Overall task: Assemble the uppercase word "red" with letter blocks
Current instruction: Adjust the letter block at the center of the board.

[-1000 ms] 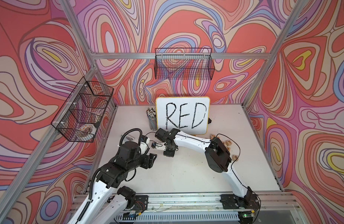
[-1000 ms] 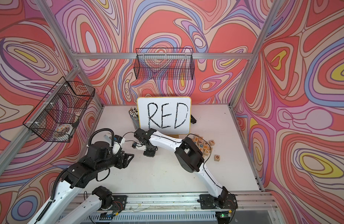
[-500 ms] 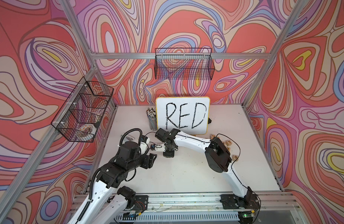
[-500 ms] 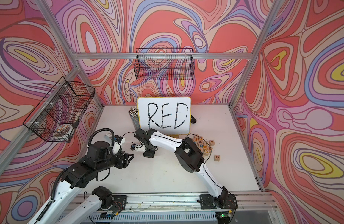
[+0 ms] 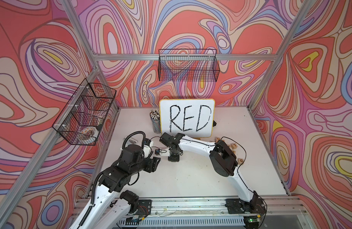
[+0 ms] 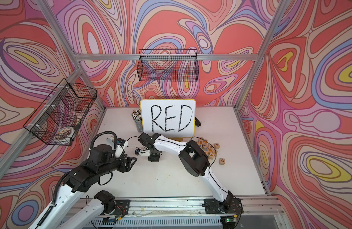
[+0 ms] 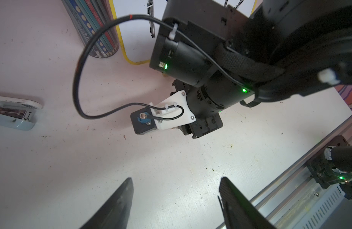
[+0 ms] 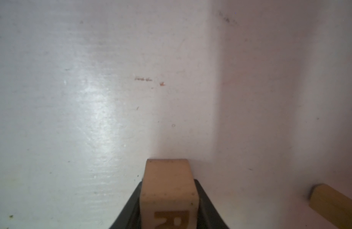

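1. The left gripper [image 7: 176, 178] has not moved. Its fingers stand apart and empty above bare tabletop [image 5: 191, 178], left of centre.
2. The right gripper [image 5: 173, 158] has sunk slightly, just in front of the whiteboard [image 5: 187, 119]. Its fingers [image 8: 204, 198] sit against both sides of the R block [image 8: 167, 182] with no gap showing, and the block is low against the tabletop. The R is probably being set down; E and D are still to fetch.
3. Only the right wrist view shows the R block. In both top views the gripper hides it.
4. Only the top views show the block pile [image 6: 207, 147] on the right, with a lone G block [image 6: 222, 161] beside it.
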Controlling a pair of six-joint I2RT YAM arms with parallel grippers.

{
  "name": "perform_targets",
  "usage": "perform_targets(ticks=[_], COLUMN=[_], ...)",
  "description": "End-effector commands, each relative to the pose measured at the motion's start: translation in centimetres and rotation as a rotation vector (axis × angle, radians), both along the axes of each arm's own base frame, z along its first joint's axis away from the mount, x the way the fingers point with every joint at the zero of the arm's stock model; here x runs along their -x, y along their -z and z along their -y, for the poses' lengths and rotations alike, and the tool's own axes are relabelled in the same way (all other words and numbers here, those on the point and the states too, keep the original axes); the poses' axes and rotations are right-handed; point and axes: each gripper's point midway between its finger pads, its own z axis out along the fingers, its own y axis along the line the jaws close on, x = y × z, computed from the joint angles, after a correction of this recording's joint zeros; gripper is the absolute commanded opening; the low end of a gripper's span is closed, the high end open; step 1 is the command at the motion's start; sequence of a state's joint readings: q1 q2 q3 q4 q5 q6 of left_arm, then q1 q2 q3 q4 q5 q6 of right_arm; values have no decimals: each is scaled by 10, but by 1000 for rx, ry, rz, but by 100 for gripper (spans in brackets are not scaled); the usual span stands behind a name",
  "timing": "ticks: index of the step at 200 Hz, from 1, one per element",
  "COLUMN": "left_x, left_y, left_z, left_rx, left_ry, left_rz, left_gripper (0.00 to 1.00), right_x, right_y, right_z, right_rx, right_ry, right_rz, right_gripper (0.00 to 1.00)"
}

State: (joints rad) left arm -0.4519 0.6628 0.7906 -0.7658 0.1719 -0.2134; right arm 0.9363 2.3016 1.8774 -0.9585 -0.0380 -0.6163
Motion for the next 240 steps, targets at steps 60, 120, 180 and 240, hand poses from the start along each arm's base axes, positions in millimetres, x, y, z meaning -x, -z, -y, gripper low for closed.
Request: perform_targets(ticks=[60, 120, 180, 240], left_x=[-1, 0, 0, -7], left_y=[3, 2, 1, -8], left_z=[-1, 0, 0, 4], left_rx=[-8, -6, -6, -21], left_ry=[1, 3, 5, 25], left_rz=[4, 6, 10, 16], left_gripper=[72, 72, 72, 68], right_x=[-1, 1, 1, -21], right_y=[-41, -59, -125, -202], right_z=[-8, -3, 14, 113], right_rx=[-105, -118, -301, -561], right_ry=[-9, -5, 126, 663], right_rz=[48, 63, 202, 413], right_gripper=[41, 40, 37, 35])
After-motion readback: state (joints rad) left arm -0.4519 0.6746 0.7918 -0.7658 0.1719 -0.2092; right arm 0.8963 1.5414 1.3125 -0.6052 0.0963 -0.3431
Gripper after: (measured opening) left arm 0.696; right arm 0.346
